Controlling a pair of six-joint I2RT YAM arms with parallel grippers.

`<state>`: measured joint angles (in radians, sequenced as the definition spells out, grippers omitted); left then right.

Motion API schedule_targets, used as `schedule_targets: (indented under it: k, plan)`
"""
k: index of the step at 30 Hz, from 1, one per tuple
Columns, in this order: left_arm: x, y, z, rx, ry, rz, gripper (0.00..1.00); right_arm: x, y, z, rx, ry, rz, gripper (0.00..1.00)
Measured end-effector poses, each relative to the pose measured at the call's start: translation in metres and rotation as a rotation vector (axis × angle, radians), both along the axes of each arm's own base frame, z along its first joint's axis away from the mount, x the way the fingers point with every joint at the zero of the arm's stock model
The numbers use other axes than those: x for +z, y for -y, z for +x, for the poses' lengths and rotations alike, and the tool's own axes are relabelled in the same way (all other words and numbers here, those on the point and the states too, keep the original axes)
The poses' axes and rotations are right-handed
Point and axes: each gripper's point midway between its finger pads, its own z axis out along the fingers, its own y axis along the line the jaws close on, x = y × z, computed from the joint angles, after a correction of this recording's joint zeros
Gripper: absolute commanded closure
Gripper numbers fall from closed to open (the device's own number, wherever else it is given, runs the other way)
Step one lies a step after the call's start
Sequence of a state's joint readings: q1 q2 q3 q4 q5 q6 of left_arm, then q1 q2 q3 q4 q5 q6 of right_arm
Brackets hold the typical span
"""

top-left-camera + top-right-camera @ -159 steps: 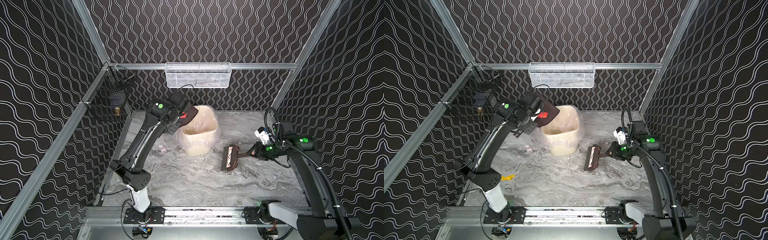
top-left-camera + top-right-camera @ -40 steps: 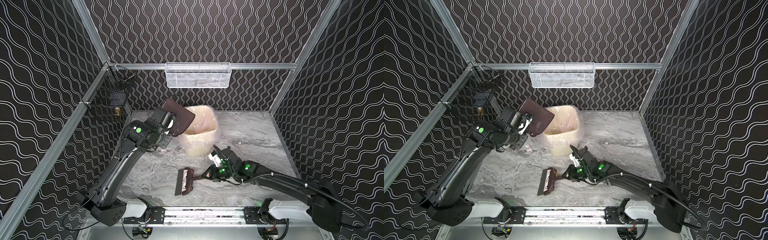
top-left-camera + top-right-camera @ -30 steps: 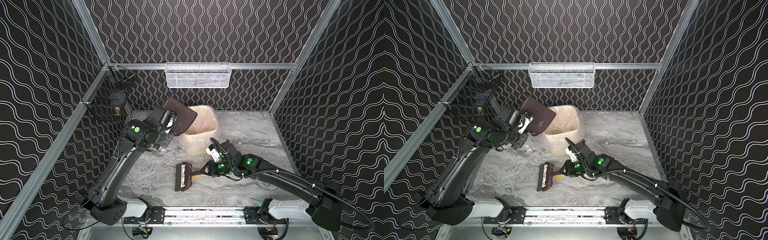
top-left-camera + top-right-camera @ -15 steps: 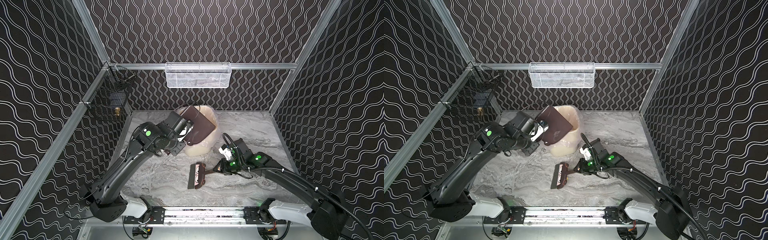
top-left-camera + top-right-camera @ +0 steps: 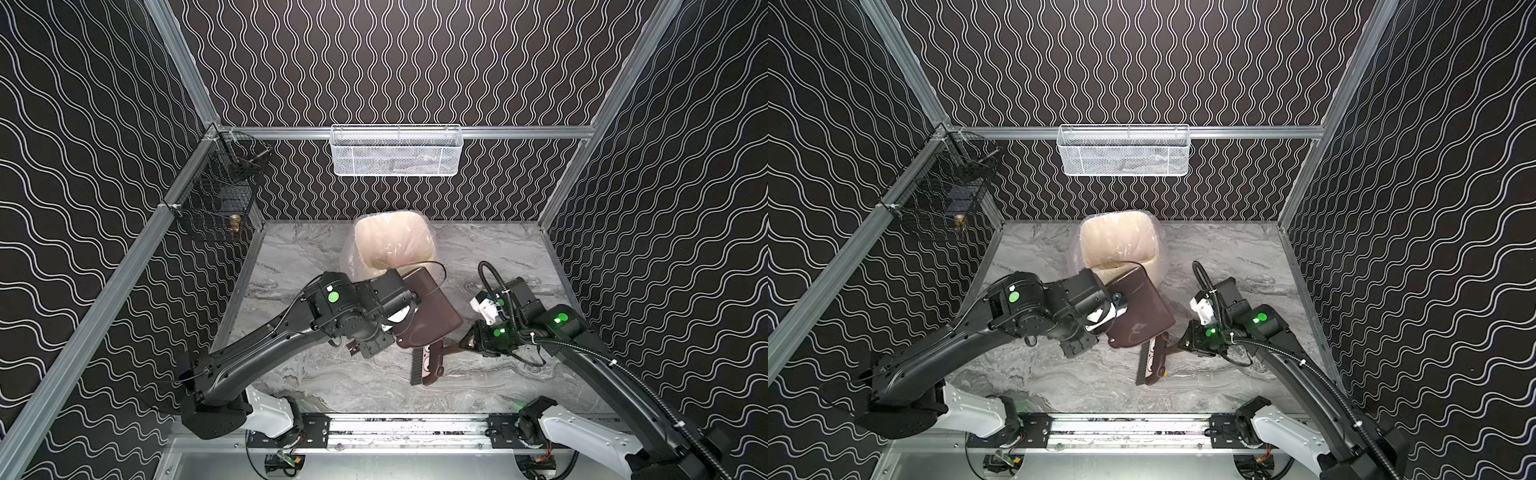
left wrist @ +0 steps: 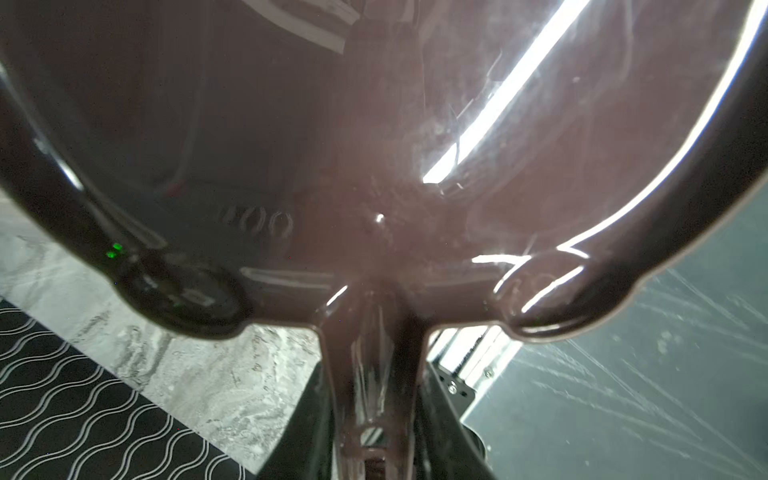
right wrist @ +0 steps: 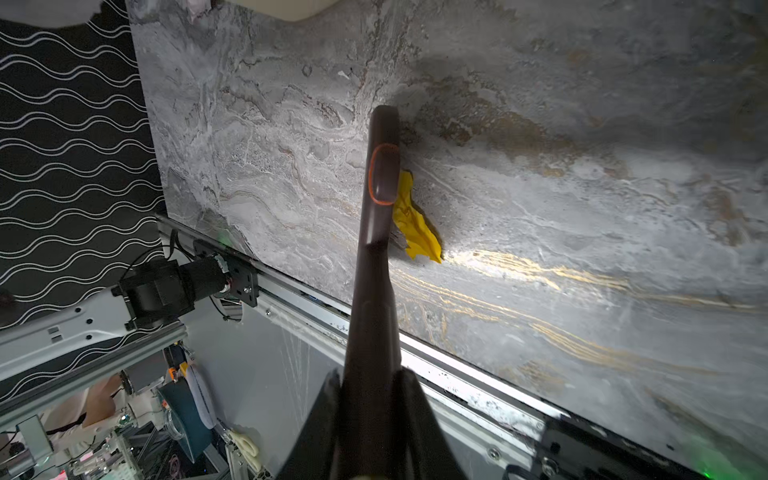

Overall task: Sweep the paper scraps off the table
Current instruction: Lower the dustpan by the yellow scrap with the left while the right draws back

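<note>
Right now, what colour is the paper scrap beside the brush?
Yellow. The paper scrap lies beside the brush, clearest in the right wrist view.

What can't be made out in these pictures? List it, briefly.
- Dustpan underside: the left wrist view and both top views show only its inside.
- Yellow scrap: partly behind the brush in the right wrist view.
- Table beneath the left arm: covered in both top views.

Both top views hang high above the brush [image 5: 426, 368], looking down and back, sharing the whole table [image 5: 374, 390]. Left wrist camera sits tight behind the dustpan [image 6: 374, 145]; right wrist camera looks close along the brush handle.
</note>
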<state>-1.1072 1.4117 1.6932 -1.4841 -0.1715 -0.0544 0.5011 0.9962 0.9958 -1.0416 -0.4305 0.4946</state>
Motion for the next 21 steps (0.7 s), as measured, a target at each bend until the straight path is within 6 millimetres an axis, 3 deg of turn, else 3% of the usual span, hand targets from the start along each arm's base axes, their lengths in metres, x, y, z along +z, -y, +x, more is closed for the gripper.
schedule_targets:
  k: [4, 9, 15, 21]
  plan:
    - [-0.011, -0.010, -0.014, 0.032, -0.045, 0.015, 1.00, 0.031, 0.009, 0.002, -0.021, 0.059, 0.003, 1.00]
    - [-0.036, -0.018, -0.042, 0.051, -0.143, 0.061, 1.00, 0.048, 0.030, 0.004, -0.066, 0.092, -0.065, 1.00]
    - [-0.072, -0.030, -0.074, 0.065, -0.247, 0.174, 1.00, 0.052, 0.061, 0.016, -0.122, 0.118, -0.243, 1.00]
    - [-0.106, -0.032, -0.087, 0.064, -0.308, 0.316, 1.00, 0.045, 0.070, 0.026, -0.094, 0.109, -0.341, 1.00]
